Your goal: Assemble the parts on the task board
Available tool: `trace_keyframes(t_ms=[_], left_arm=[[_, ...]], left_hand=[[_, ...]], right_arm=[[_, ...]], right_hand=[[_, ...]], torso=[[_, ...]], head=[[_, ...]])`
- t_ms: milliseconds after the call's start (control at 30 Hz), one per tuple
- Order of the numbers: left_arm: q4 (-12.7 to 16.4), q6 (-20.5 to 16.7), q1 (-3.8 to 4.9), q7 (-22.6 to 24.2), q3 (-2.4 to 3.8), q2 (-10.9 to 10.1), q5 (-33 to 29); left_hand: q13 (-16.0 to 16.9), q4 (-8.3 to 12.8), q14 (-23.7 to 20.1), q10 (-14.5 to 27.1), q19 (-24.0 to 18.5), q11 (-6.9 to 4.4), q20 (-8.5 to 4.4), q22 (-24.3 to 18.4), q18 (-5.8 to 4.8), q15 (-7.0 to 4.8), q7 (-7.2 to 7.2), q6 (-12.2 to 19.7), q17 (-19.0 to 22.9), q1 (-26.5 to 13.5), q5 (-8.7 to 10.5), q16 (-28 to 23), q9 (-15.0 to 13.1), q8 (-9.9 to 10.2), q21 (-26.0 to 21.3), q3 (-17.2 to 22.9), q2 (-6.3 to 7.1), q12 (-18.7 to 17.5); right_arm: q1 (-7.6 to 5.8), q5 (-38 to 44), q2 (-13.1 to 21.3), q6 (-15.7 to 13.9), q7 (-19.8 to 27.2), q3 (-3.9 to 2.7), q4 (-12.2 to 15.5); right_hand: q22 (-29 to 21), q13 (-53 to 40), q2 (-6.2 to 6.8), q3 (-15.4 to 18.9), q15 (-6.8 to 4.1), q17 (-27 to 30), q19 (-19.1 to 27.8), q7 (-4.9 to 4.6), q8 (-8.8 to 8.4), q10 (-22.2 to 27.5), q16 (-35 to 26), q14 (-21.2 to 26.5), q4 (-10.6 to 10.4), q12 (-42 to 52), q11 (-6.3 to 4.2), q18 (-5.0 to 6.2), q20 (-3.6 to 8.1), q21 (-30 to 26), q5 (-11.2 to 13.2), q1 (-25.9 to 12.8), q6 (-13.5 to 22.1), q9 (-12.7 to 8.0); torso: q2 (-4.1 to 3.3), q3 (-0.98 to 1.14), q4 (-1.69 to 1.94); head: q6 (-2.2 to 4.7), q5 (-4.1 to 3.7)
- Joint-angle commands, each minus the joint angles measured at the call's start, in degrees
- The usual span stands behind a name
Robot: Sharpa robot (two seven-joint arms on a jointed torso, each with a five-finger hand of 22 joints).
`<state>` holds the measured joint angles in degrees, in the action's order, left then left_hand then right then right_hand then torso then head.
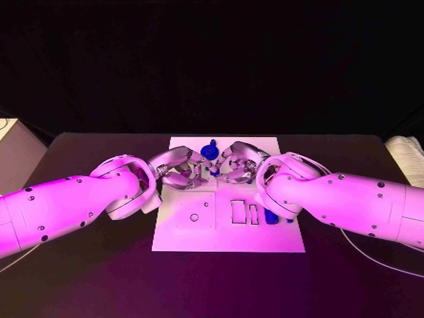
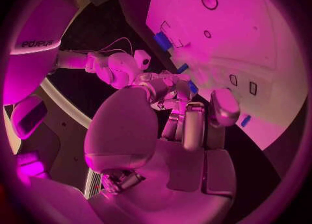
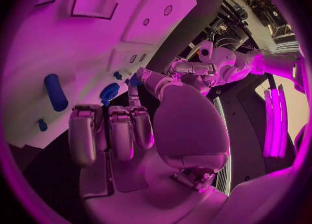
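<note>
Strong magenta light over everything; my arms [image 1: 69,202] and the task board [image 1: 229,228] glare bright while the table [image 1: 88,278] stays dim and the background goes black; soft shadow under my forearms; wrist views bend heavily at the rim, dark vignette round the circle; my near palm slightly soft.
</note>
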<state>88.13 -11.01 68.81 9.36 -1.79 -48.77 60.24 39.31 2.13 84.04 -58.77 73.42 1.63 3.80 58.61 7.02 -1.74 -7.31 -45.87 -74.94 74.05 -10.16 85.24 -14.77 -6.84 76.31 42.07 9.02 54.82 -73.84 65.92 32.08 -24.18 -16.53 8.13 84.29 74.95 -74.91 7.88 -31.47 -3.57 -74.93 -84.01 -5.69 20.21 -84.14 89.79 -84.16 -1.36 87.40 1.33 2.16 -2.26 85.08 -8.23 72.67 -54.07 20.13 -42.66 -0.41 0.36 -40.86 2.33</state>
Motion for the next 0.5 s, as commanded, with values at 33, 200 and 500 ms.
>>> trace_keyframes(t_ms=[33, 200, 500], left_arm=[[-0.13, 0.81, -0.03, -0.77, 0.01, -0.02, 0.28], [-0.39, 1.15, -0.03, -1.29, 0.01, -0.06, 0.22], [-0.56, 0.55, -0.03, -1.57, 0.01, -0.04, -0.45]], left_hand=[[0.13, -0.09, 2.74, 0.29, 0.39, 0.11, 0.02, 0.11, -0.97, -0.14, -0.18, -0.95, -8.31, -0.62, -0.31, 0.34, -0.23, -0.41, 0.32, 0.37, -0.06, 0.27], [0.12, -0.17, 2.79, 0.46, 0.39, 0.38, 0.13, 0.26, -1.01, 0.06, -0.58, -1.93, -8.40, -0.84, -0.27, 0.40, -0.36, -0.85, 0.43, 0.52, -0.01, 0.42], [-0.04, -0.12, 2.84, 0.62, 0.47, 0.62, 0.23, 0.46, -1.05, 0.22, -0.88, -1.96, -8.51, -0.86, -0.28, 0.47, -0.32, -0.80, 0.55, 0.63, 0.06, 0.37]], right_arm=[[-0.04, 0.73, 0.03, 0.39, -0.13, -0.05, 0.05], [-0.04, 0.79, 0.04, 0.32, -0.13, -0.05, 0.04], [-0.05, 0.83, 0.01, 0.37, -0.06, -0.05, 0.16]], right_hand=[[10.85, -12.26, -0.25, 0.09, 0.16, -14.59, -4.12, 0.19, 3.97, -2.72, -0.03, -5.73, -0.10, -0.19, -0.21, -0.80, -0.11, -0.24, -0.22, -0.21, -0.24, 2.83], [10.85, -12.26, -0.25, 0.09, 0.16, -14.59, -4.12, 0.19, 3.97, -2.72, -0.03, -5.73, -0.10, -0.19, -0.21, -0.80, -0.11, -0.24, -0.22, -0.21, -0.24, 2.83], [10.85, -12.26, -0.25, 0.09, 0.16, -14.59, -4.12, 0.19, 3.97, -2.72, -0.03, -5.73, -0.10, -0.19, -0.21, -0.80, -0.11, -0.24, -0.22, -0.21, -0.24, 2.83]], torso=[[0.02, -0.02, 0.05], [0.03, -0.01, 0.07], [-0.01, -0.03, 0.04]], head=[[-0.03, -0.08], [-0.13, -0.06], [-0.23, -0.09]])
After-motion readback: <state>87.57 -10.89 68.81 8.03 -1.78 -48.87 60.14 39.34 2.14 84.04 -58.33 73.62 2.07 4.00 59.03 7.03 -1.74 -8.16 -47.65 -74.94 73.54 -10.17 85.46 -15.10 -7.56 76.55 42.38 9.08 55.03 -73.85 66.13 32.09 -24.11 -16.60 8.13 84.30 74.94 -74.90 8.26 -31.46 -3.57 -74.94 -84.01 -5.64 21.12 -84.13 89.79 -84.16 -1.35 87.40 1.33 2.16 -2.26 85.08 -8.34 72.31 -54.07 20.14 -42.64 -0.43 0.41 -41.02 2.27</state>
